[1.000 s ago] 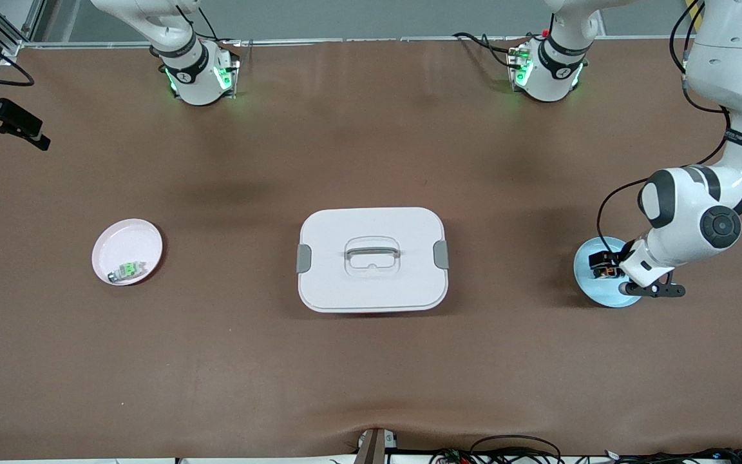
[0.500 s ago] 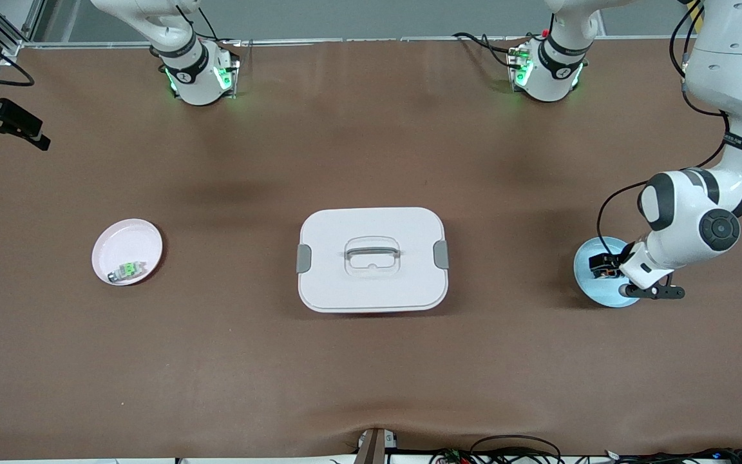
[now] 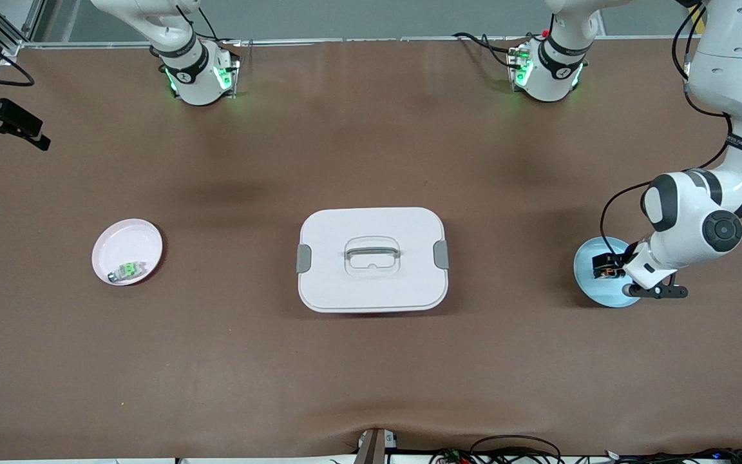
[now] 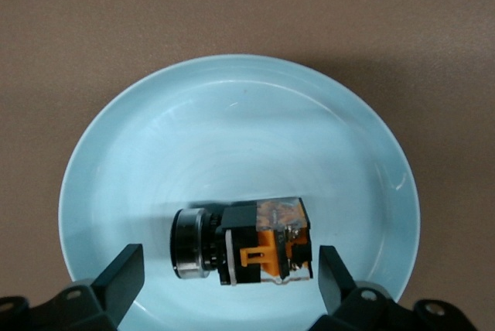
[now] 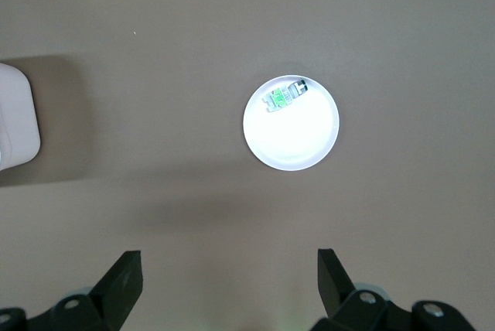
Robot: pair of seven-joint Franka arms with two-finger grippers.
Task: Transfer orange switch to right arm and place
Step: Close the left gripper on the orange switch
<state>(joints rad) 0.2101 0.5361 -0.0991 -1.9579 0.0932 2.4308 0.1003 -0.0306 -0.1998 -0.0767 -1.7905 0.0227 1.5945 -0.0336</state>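
Observation:
The orange switch (image 4: pixel 255 242) is a small black block with an orange band. It lies on its side on the light blue plate (image 4: pixel 232 114) at the left arm's end of the table, and it also shows in the front view (image 3: pixel 605 267). My left gripper (image 4: pixel 228 281) is low over the plate (image 3: pixel 590 280), open, with one finger at each end of the switch and not touching it. My right gripper (image 5: pixel 230 284) is open and empty, high over bare table beside the pink plate (image 5: pixel 291 134).
A white lidded box (image 3: pixel 371 259) with a handle sits mid-table. The pink plate (image 3: pixel 127 248), at the right arm's end, holds a silvery-white component with a green centre (image 3: pixel 127 270). The black thing jutting in at the table's edge in the front view is my right gripper.
The left arm has shifted very slightly over the blue plate. The switch still lies on the plate. Nothing else has moved.

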